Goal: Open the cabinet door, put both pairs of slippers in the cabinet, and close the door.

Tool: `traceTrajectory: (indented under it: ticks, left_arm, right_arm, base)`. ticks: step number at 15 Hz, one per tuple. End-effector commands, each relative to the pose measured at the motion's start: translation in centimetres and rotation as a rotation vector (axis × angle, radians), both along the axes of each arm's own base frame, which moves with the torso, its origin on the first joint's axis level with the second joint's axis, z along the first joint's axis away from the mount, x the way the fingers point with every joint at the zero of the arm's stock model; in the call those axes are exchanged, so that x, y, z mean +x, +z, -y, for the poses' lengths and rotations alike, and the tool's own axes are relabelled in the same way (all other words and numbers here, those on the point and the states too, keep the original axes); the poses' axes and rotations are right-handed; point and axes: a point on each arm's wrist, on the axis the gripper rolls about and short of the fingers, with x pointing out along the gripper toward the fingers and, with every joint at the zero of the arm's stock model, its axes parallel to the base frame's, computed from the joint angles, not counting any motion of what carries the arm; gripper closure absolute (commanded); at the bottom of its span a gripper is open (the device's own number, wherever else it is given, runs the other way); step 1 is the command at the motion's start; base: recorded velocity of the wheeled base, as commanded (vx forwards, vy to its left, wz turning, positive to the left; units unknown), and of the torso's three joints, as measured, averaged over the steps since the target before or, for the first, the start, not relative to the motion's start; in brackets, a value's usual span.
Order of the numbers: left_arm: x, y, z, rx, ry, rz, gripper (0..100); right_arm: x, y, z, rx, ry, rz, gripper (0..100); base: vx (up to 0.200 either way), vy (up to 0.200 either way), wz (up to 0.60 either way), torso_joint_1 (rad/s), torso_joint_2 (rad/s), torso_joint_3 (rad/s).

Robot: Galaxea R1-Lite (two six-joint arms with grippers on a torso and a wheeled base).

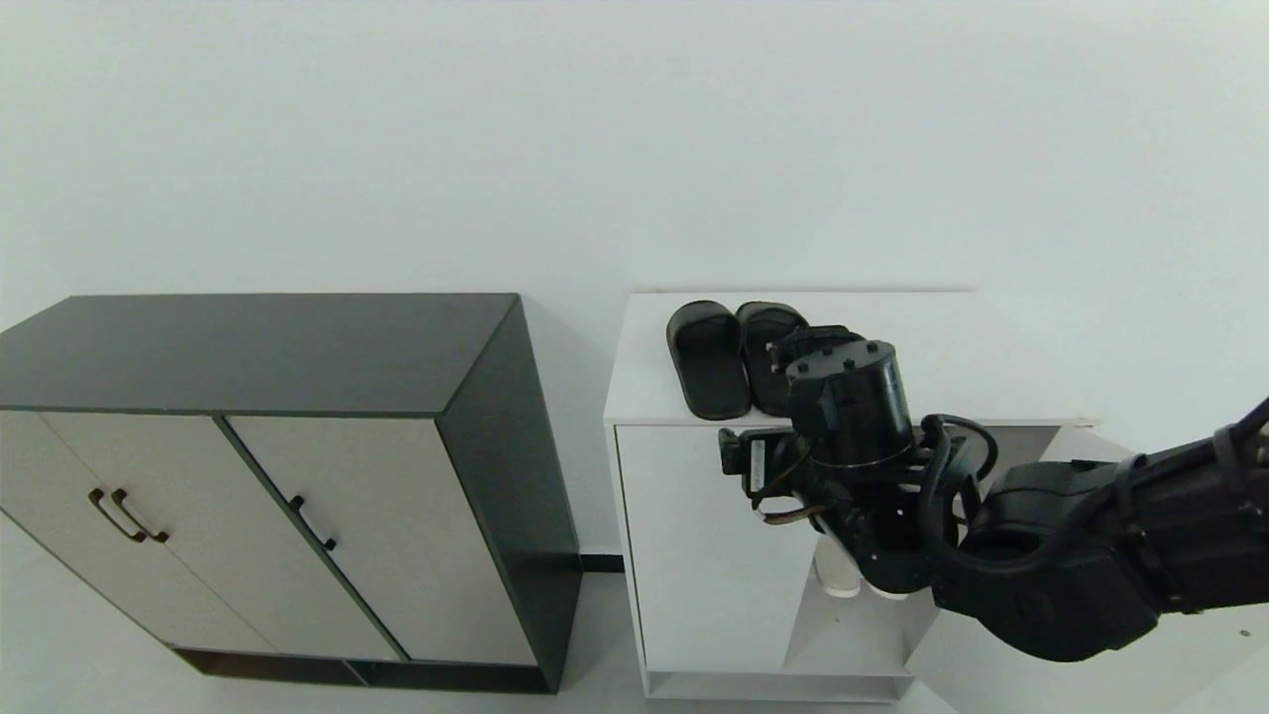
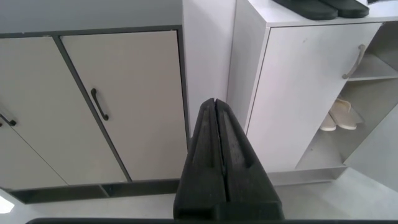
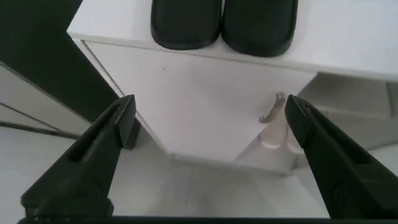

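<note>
1. The white cabinet (image 1: 952, 367) stands with its door (image 1: 694, 535) swung open. The door is a flat, smooth white panel with a slim curved metal handle (image 2: 354, 61) at its free edge.
2. Inside, under a plain shelf (image 2: 373, 70), a pair of white slippers (image 2: 339, 115) lies side by side in the lower compartment.
3. The black slippers (image 1: 734, 357) are not inside. They lie on top of the white cabinet, toward its left front part. The two are side by side and touching, with their ends at the front edge.
4. The black slippers are matte, with thick soles, rounded ends and a broad band across each foot. The white slippers are pale and smooth, with rounded ends too.
5. The right gripper (image 3: 208, 106) hangs in front of the white cabinet, at the height of its top and just beside the black slippers. Its fingers (image 3: 99, 155) are black and wedge-shaped. They are spread wide apart and hold nothing.
6. The left gripper (image 2: 215, 106) is low down, facing the gap between the two cabinets. Its fingers (image 2: 208, 155) are dark and finely textured. They are pressed flat together with nothing between them.
7. The dark cabinet (image 1: 258, 347) stands left of the white cabinet, near it but apart, against a white wall. It has a charcoal top and side and three pale grey doors, all closed. Each door carries a dark bar handle (image 1: 312, 523), and a low open slot runs along the base.
</note>
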Motion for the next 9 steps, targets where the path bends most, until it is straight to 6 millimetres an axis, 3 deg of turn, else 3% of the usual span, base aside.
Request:
traceTrajectory:
  ticks: [1, 9]
  left_arm:
    - [0.0, 0.0, 0.0, 0.000, 0.000, 0.000, 100]
    - [0.0, 0.0, 0.0, 0.000, 0.000, 0.000, 100]
  right_arm:
    - [0.1, 1.4, 0.1, 0.039, -0.010, 0.028, 0]
    - [1.1, -0.2, 0.1, 0.016, -0.031, 0.004, 0]
  base:
    - [0.200, 0.000, 0.00, 0.002, 0.01, 0.002]
    - [0.200, 0.000, 0.00, -0.001, 0.00, 0.004]
